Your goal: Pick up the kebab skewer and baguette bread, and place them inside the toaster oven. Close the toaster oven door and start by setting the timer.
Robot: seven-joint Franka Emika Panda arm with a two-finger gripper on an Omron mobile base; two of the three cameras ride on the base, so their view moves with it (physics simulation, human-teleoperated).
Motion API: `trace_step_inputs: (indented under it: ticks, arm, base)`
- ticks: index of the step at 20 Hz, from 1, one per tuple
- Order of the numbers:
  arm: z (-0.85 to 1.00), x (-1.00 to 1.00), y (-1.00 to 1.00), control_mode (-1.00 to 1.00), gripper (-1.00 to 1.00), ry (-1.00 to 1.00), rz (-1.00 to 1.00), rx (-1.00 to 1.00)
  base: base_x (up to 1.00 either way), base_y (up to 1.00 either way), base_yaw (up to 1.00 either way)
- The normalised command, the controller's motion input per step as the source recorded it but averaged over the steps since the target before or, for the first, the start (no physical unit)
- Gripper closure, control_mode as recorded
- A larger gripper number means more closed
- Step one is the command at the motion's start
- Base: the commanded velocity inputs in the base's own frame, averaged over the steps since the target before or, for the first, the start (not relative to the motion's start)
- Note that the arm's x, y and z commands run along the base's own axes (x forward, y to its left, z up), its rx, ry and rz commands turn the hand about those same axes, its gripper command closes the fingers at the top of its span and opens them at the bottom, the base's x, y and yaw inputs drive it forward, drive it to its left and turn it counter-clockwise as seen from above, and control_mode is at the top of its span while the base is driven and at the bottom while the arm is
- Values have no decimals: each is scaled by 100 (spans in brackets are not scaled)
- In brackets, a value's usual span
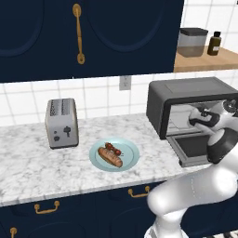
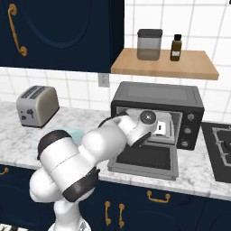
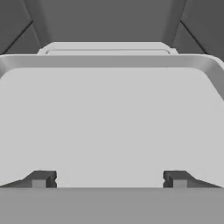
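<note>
Marble counter [image 1: 28, 162] runs across the kitchen. At right of the frame the oven [image 1: 195, 90] stands with its door [image 1: 197, 148] folded down, so food can go in. The gripper [image 3: 109, 178] reaches inside over a pale tray [image 3: 109, 122], fingers spread wide and empty. Bread [image 1: 109, 157] and skewer [image 1: 113, 148] lie together on the blue plate [image 1: 131, 160] at centre, probably waiting for pickup.

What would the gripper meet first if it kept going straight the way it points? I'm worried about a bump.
Probably the pale tray inside the toaster oven: the open gripper looks along it toward its far rim. Depth is unclear.
</note>
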Motion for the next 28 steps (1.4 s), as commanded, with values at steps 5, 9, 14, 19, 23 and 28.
trace_step_inputs:
  ticks: [5,9,14,19,23,28]
  arm:
    - [-58,-100,-3,-100,-100,37,2,-7]
    - [-16,-100,-6,-100,-100,31,3,-6]
    - [100,-100,25,-100,-100,1,4,4]
    - [100,-57,83,-100,-100,1,4,6]
    - [100,-28,85,-100,-100,6,1,8]
    - [72,-29,95,-100,-100,20,4,10]
  base:
    - [0,0,0]
    - [0,0,0]
    - [0,0,0]
    - [0,0,0]
    - [0,0,0]
    - [0,0,0]
